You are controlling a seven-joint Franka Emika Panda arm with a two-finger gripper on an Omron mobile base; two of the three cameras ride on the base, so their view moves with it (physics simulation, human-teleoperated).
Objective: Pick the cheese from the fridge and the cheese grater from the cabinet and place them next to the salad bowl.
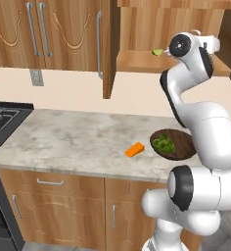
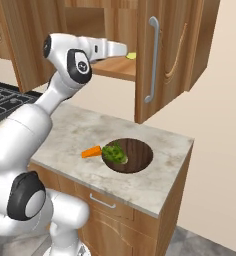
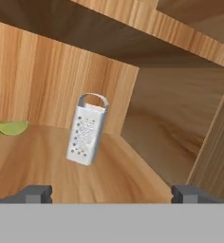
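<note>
The silver cheese grater [image 3: 88, 129] stands upright on the wooden shelf inside the open cabinet [image 1: 137, 61], straight ahead of my gripper [image 3: 112, 194]. The gripper is open with nothing between its fingertips [image 3: 35, 193], still short of the grater. My arm reaches up into the cabinet [image 2: 162, 55], between its open doors. The orange cheese [image 1: 135, 149] lies on the counter just left of the salad bowl [image 1: 183, 139]. From the other side, the cheese [image 2: 92, 151] almost touches the salad bowl [image 2: 137, 150]. The fridge is out of view.
A small green item [image 3: 12, 127] lies on the shelf left of the grater, also seen from the base [image 1: 158, 52]. An open cabinet door [image 1: 105, 49] hangs left of the arm. A black stove [image 1: 0, 122] sits at the counter's left end.
</note>
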